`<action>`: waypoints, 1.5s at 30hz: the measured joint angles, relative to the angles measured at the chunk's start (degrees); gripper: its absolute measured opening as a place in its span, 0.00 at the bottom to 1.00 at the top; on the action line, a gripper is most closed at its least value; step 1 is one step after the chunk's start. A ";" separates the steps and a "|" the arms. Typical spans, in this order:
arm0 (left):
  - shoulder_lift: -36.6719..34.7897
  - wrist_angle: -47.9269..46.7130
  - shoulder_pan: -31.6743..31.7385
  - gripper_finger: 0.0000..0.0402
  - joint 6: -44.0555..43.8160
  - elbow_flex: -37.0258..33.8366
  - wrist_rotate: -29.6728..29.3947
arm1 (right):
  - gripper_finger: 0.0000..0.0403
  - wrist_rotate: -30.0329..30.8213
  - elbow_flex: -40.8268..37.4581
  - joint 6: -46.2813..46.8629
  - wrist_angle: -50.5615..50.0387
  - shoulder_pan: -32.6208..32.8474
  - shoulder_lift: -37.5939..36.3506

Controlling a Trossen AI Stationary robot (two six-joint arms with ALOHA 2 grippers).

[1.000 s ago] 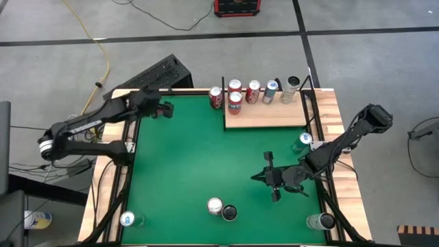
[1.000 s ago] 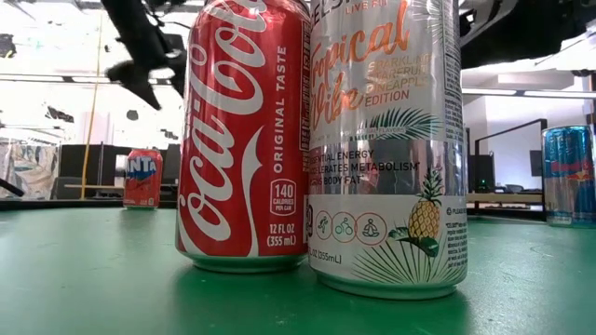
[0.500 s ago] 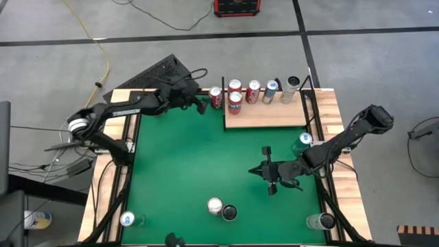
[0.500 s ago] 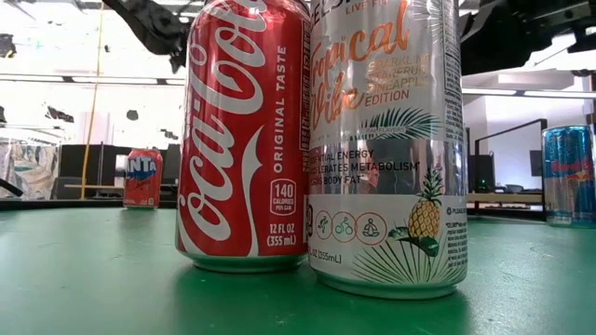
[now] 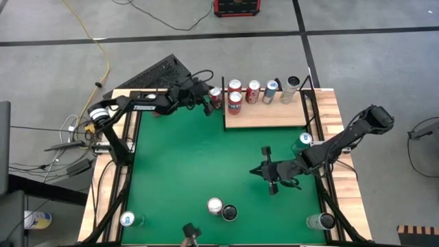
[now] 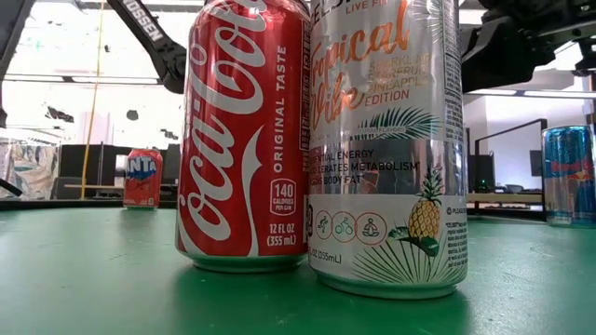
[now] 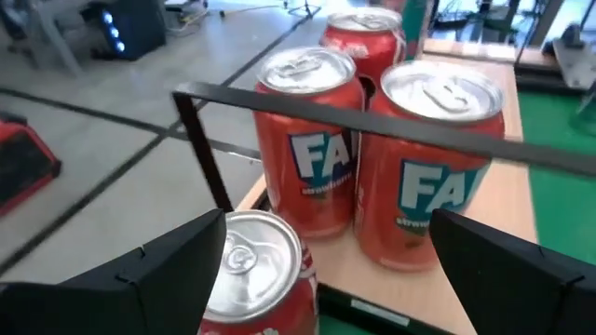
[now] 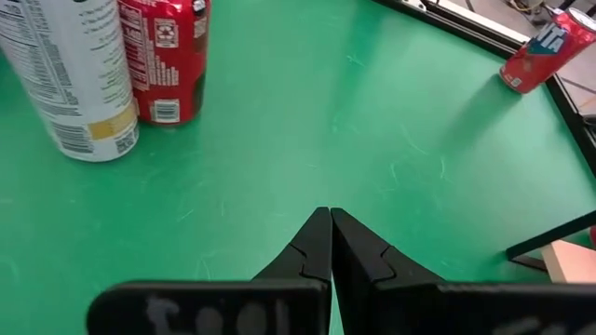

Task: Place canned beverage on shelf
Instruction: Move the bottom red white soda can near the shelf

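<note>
Green table beneath us, we are watching our left pincer, fingers spread, having swung in around the red can just beside the shelf, while our right pincer, pressed together, is waiting mid-table.

A yellow cable snakes across the grey floor beyond the green table, and a red-and-black box sits at the far edge. A black keyboard-like slab lies tilted by the table's far left corner.
</note>
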 joint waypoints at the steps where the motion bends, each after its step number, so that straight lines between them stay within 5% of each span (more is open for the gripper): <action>1: 0.59 0.42 -0.01 0.90 1.01 0.01 -0.20 | 0.07 0.00 0.00 0.00 0.02 -0.16 0.00; 12: 2.46 1.58 0.88 0.90 6.38 0.42 -4.22 | 0.07 -3.41 0.00 0.02 0.20 -2.85 0.00; 18: 0.91 -3.29 1.13 0.90 1.96 0.39 -0.92 | 0.07 -4.74 -1.48 -0.03 1.61 -4.55 0.00; 27: -21.95 -24.45 -2.98 0.90 -0.88 0.40 5.09 | 0.07 -4.85 -3.15 1.32 4.07 -6.36 0.00; 31: -31.45 -36.35 -12.31 0.90 -2.71 0.47 9.53 | 0.07 -4.94 -3.15 1.48 6.38 -5.71 0.00; 35: -34.59 -40.63 -27.49 0.90 -4.06 0.46 4.52 | 0.07 -5.14 -3.15 1.23 10.66 -4.68 0.00; 40: -30.95 -37.33 -46.42 0.90 -3.22 0.45 -6.90 | 0.07 -5.12 -1.22 1.49 11.75 -2.76 0.00; 45: -23.20 -28.05 -57.99 0.90 -6.54 0.44 -13.21 | 0.07 -5.13 -0.46 1.53 11.68 0.77 -0.02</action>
